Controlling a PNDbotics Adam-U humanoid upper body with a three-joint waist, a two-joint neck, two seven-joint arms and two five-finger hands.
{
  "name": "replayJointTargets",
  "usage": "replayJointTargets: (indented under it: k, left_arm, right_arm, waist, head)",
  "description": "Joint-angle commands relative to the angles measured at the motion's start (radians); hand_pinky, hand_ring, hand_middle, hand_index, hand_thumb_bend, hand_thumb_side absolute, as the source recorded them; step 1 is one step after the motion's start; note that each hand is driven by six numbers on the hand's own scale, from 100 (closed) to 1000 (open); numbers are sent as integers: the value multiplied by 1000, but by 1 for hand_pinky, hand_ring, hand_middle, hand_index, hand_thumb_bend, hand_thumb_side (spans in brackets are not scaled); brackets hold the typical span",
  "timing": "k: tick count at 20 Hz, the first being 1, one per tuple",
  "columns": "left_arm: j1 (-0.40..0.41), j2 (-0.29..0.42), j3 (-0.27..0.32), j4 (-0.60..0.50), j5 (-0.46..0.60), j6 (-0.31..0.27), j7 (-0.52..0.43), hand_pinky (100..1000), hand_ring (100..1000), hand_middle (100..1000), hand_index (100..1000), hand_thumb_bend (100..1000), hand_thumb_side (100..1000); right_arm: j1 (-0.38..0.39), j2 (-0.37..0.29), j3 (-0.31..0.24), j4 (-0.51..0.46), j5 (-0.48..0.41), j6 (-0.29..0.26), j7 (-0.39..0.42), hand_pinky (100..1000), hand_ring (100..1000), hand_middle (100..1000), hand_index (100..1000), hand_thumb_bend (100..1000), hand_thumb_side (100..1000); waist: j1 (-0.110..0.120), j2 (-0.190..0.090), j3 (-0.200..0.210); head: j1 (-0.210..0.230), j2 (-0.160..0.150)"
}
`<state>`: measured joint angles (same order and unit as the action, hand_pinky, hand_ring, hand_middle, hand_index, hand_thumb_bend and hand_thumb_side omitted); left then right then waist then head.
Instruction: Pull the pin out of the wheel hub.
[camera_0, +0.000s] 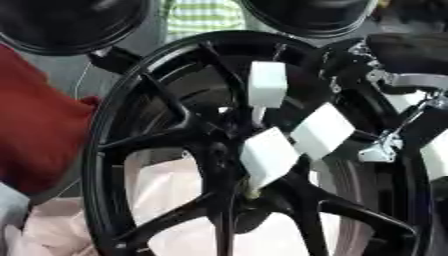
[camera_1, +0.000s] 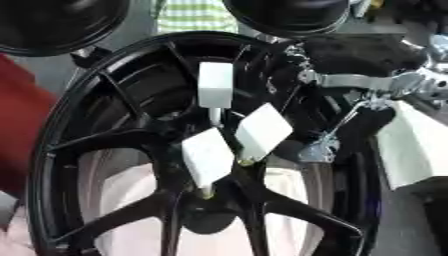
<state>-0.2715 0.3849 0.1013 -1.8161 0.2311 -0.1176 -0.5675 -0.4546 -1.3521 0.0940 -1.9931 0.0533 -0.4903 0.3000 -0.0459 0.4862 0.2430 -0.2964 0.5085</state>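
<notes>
Reaching in from the right, the right hand (camera_1: 350, 75) sits at the right-hand pin; I cannot tell its finger state. Three white-headed pins (camera_0: 267, 84) still stand in the hub (camera_0: 241, 150). Next: close on one and pull straight out.

right arm: enters upper right | robot hand (camera_1: 350, 55): black, fingers indistinct | left: unseen

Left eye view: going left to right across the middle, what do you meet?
Red cloth → black wheel rim's left edge → lower white block at the hub → right white block → silver bracket of the robot's right arm.
</notes>
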Motion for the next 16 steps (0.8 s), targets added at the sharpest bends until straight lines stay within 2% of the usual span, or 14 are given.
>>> replayJointTargets:
  k: [1,5,9,10,11,16]
  left_arm:
    - [2,13,5,-9,1,3,-2,546,553,488,716,100,863]
    - [9,15,9,-9,3,3,0,547,553,487,716,100,855]
    - [18,17,14,-9,4,1,5,547,553,488,716,100,850]
    - [21,17,15,-9,4,1,6,547,553,488,716,100,848]
    - [23,18,17,-8,5,0,7,547,553,488,716,100,846]
    - [42,20,27,-5,6,-2,16,547,553,488,716,100,843]
  right_arm:
    - [-4,-40,-43,-7,-42,18,6,896,834,464,507,100,281]
    - [9,-46,-87,-7,-117,49,15,898,838,459,502,100,232]
    - [44,-52,-148,-7,-217,91,-13,901,848,452,495,100,164]
    - [59,-54,-163,-3,-248,100,-23,902,851,453,494,100,192]
    - [74,-55,-179,7,-279,106,-34,902,853,448,492,100,133]
    - [160,-42,-280,136,-395,93,-101,905,862,447,492,100,100]
  waist:
    - [-12,-53,-5]
    - [-9,-63,-19]
    - [-3,-72,-37]
    - [-1,-74,-41]
    - [1,-77,-47]
    - [11,-94,-85]
  head:
    - [-1,5]
    - [4,16]
    - [18,26]
    - [22,28]
    - [26,30]
    - [48,44]
